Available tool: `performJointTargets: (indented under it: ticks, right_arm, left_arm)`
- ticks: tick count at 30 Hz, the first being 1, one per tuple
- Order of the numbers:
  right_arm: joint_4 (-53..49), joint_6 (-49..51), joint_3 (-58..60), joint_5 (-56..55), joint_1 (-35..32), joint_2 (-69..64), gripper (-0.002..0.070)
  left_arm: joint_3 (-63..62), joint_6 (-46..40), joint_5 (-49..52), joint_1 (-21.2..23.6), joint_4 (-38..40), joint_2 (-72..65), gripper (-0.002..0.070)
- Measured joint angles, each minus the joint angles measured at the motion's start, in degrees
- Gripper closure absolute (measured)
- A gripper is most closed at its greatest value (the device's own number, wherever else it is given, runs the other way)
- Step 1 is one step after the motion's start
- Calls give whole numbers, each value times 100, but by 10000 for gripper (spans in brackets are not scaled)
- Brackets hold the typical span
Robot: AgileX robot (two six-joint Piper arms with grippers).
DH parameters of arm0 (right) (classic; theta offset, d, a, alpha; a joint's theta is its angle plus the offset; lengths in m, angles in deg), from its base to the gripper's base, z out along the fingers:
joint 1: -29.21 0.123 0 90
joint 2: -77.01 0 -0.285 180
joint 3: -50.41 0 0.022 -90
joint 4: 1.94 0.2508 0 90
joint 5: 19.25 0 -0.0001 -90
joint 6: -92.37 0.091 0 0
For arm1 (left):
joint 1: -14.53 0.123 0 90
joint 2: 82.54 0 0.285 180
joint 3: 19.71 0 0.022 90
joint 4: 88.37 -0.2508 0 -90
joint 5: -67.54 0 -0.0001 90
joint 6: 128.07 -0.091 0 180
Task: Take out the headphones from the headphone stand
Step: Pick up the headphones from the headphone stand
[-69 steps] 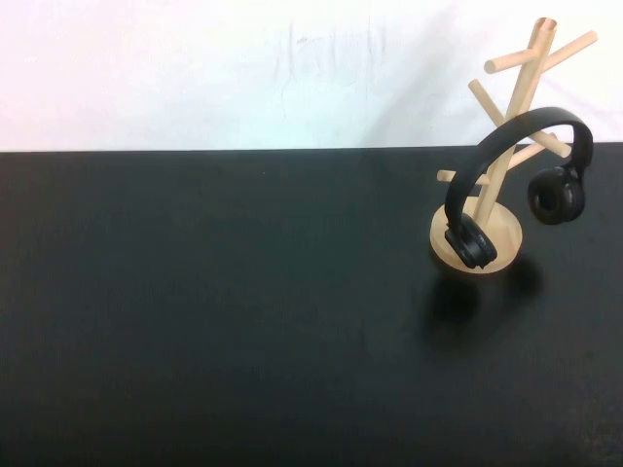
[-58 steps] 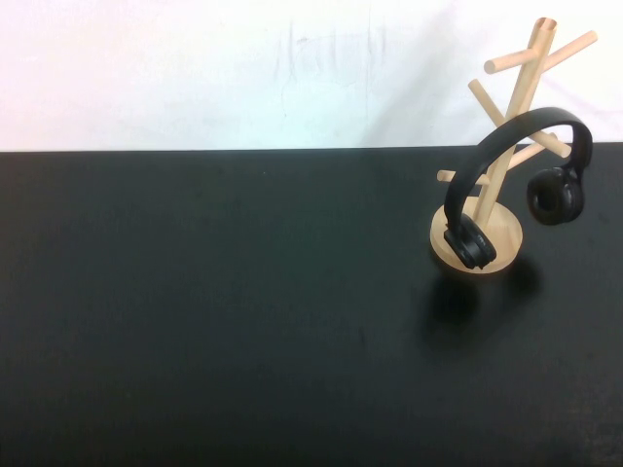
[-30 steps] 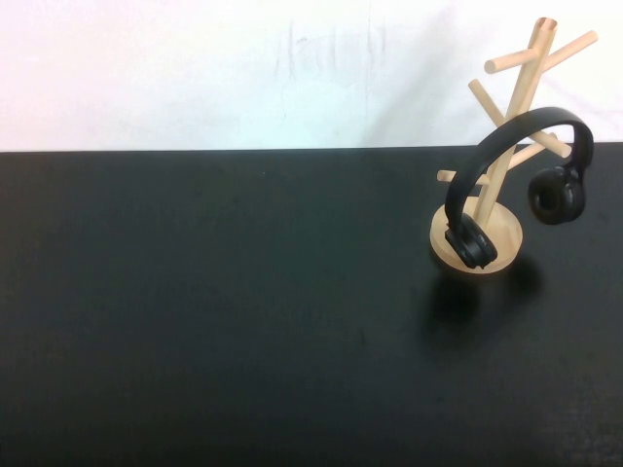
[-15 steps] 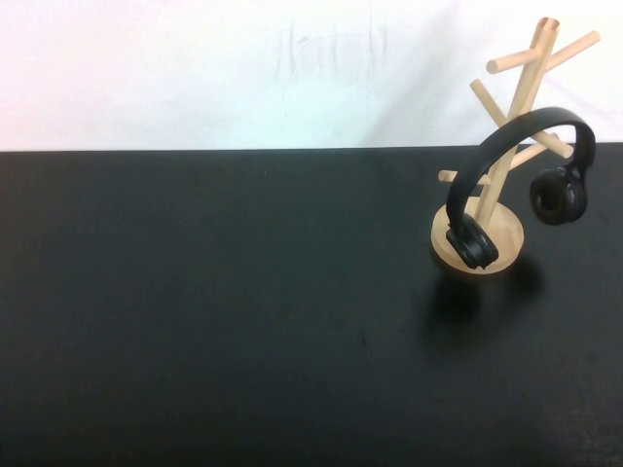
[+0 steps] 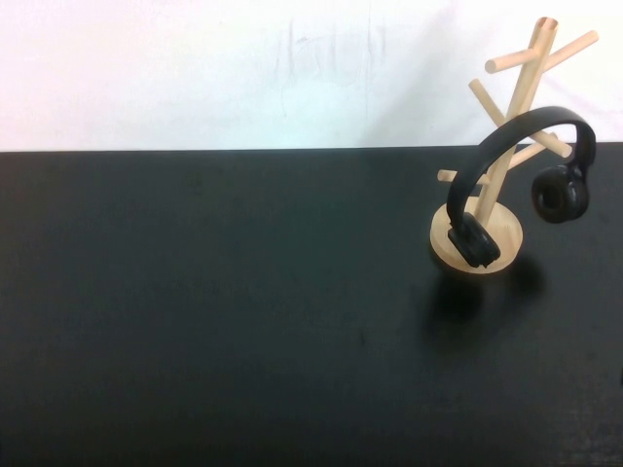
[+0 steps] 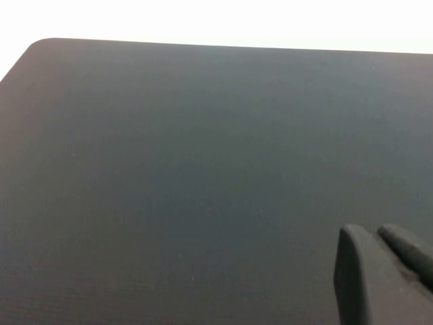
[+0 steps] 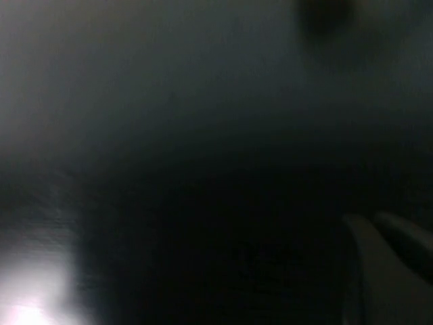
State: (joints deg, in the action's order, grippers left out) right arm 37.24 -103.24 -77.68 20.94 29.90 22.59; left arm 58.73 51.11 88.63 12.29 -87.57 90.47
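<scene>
The black headphones (image 5: pixel 514 127) hang by their headband on a lower peg of the light wooden headphone stand (image 5: pixel 524 78) at the table's far right. One ear cup (image 5: pixel 472 236) rests over the round base (image 5: pixel 508 236); the other (image 5: pixel 562 193) hangs free to the right. Neither gripper shows in the high view. My left gripper (image 6: pixel 373 231) appears in the left wrist view over bare black table, fingers together, holding nothing. My right gripper (image 7: pixel 371 221) appears in the dim right wrist view over dark table, fingers together, holding nothing. The headphones and stand are out of both wrist views.
The black table (image 5: pixel 243 311) fills the high view, with its far edge against a white wall (image 5: pixel 243 68). A rounded table corner (image 6: pixel 40 44) shows in the left wrist view. The stand stands close to the far edge and the right edge.
The headphones have swayed slightly on their peg, the free ear cup drifting a little to the right. The stand has not moved.
</scene>
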Motion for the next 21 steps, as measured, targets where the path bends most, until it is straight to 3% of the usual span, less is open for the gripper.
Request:
performJointTargets:
  ticks: [6, 12, 15, 19, 21]
  right_arm:
    - [47, -266, -945, -100, 81, -1543, 675]
    - [1419, -906, -1352, -919, 220, -1944, 634]
    - [2488, -1709, -1356, -1150, 450, -2017, 526]
    - [4277, -3139, -1356, -1367, 602, -2282, 276]
    - [5144, -3836, -1365, -1520, 724, -2465, 194]
  left_arm:
    - [0, 0, 0, 0, 0, 0, 678]
    - [0, 0, 0, 0, 0, 0, 678]
    - [0, 0, 0, 0, 0, 0, 678]
    - [0, 0, 10, 0, 0, 0, 678]
    - [0, 0, 10, 0, 0, 0, 678]
